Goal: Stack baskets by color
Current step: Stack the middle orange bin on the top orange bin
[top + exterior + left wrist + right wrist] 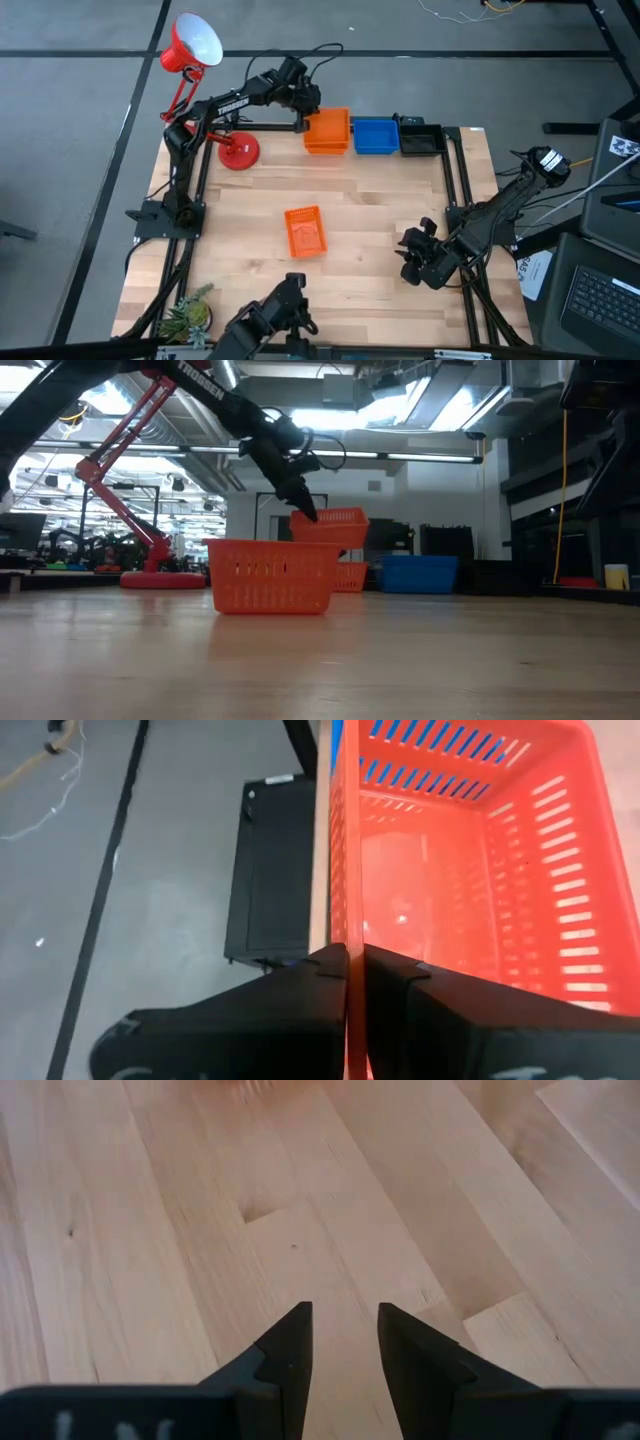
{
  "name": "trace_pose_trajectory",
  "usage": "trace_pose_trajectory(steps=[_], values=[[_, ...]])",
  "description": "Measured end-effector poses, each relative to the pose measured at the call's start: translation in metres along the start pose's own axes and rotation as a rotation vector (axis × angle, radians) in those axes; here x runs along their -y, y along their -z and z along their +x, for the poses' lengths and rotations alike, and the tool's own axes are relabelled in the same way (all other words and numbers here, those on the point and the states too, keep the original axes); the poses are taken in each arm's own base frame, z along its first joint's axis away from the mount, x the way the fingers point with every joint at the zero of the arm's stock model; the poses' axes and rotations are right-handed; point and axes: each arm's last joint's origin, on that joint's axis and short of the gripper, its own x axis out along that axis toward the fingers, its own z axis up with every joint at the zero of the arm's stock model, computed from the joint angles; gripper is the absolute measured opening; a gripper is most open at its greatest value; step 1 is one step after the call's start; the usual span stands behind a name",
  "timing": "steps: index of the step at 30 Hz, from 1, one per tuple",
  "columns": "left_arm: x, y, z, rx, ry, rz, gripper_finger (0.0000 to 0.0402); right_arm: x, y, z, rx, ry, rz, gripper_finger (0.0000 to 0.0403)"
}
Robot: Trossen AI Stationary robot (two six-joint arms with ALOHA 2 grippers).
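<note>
A red lamp [195, 45] stands at the far left corner of my wooden worktop [370, 250]. My left hand [304, 108] is pinched tight on the side wall of an orange basket [328, 128], holding it up over another orange basket below. Next to them sit a blue basket [376, 136] and a black basket [421, 139]. One more orange basket [305, 231] lies alone in the middle. My right hand [412, 255] waits low near the right edge, fingers apart, holding nothing.

Bright even overhead light, glare on ceiling lights [440, 405], soft shadows, sharp focus
</note>
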Motion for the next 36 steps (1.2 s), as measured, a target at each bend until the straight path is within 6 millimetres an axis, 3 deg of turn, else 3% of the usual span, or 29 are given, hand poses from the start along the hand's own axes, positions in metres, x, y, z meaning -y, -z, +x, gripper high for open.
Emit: trace_pose_trajectory(steps=[12, 20, 36], values=[[0.004, 0.000, 0.000, -0.018, 0.029, -0.004, 0.0002, 0.000, 0.000, 0.000, 0.003, -0.005, 0.004, 0.0116], [0.015, -0.008, 0.004, -0.026, 0.033, 0.017, 0.0036, 0.000, 0.000, 0.000, 0.003, -0.004, 0.004, 0.0116], [0.014, -0.013, 0.005, 0.013, 0.006, -0.035, 0.0086, 0.000, 0.000, 0.000, 0.002, -0.004, 0.003, 0.0116]])
